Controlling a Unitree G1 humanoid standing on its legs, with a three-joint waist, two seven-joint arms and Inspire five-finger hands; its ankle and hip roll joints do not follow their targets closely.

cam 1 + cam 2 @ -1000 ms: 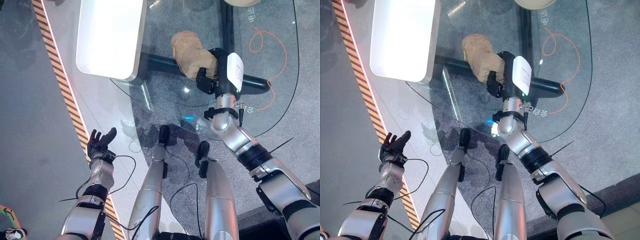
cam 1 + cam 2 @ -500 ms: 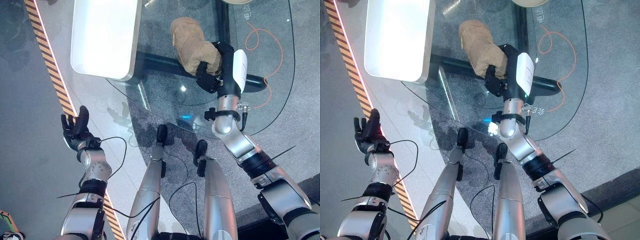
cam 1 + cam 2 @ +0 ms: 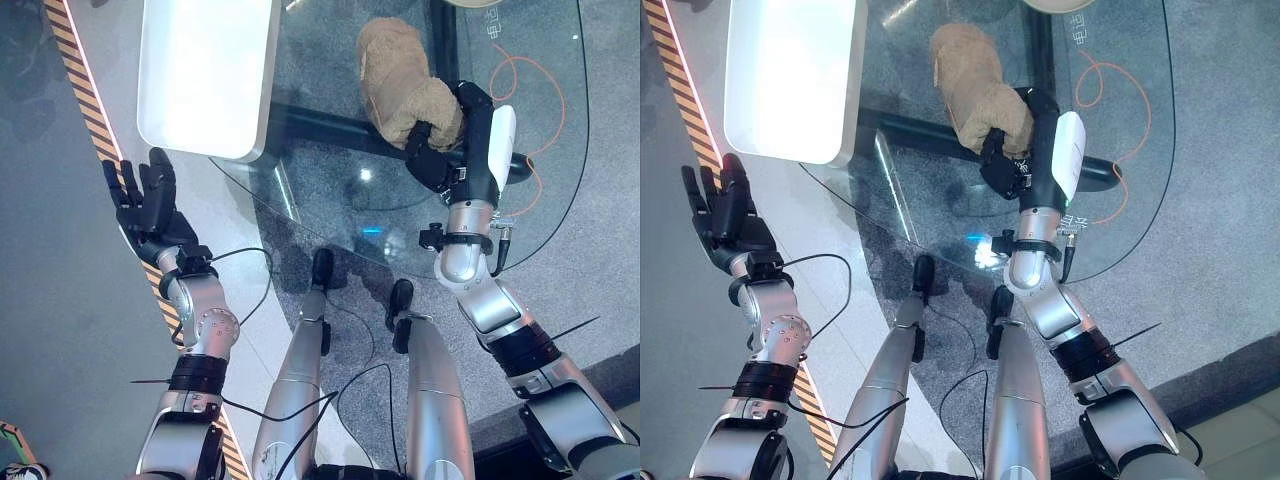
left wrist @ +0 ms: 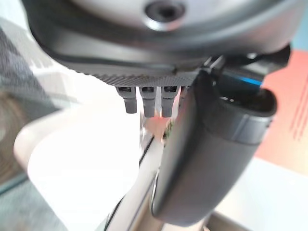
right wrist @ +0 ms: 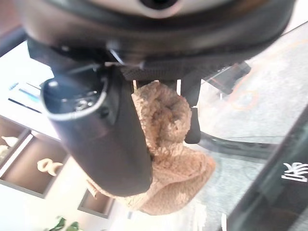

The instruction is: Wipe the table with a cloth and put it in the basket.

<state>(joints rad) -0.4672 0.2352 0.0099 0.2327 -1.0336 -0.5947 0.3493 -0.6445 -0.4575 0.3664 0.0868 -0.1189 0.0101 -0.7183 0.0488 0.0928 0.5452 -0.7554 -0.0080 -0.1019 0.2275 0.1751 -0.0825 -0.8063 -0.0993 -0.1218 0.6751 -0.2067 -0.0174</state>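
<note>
- The round glass table (image 3: pixel 330 190) takes the upper middle of the head views.
- A white tray-like panel (image 3: pixel 205 70) lies at the table's left side.
- The tan cloth (image 3: pixel 400 85) is held bunched above the glass.
- The right hand (image 3: pixel 447 135) has its fingers curled around the cloth's near end.
- The left hand (image 3: pixel 145 205) is raised beside the table, fingers straight and apart, holding nothing.

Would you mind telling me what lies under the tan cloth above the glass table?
The cloth, gripped by the right hand, is held above the glass table. A dark bar runs below the glass towards it; whatever lies directly beneath the cloth is covered.
</note>
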